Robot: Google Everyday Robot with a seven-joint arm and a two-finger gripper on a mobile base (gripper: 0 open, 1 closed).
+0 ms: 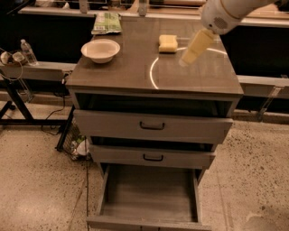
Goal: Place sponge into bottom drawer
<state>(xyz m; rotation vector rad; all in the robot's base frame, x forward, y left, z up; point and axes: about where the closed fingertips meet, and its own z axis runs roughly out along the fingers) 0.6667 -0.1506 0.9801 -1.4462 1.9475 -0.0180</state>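
Note:
The pale-yellow sponge (168,43) lies flat on the back of the grey cabinet top (135,67). My gripper (188,57) hangs over the cabinet top, just right of the sponge and slightly nearer the front, apart from it. Its yellowish fingers point down-left from the white arm (226,13). The bottom drawer (149,194) stands pulled out, showing a bare grey floor. The two drawers above it, with black handles, are slightly out.
A white bowl (100,49) sits at the left of the cabinet top. A green packet (107,22) lies at the back left. A black stand with a water bottle (28,52) is on the left. A bin (77,144) sits on the floor by the cabinet.

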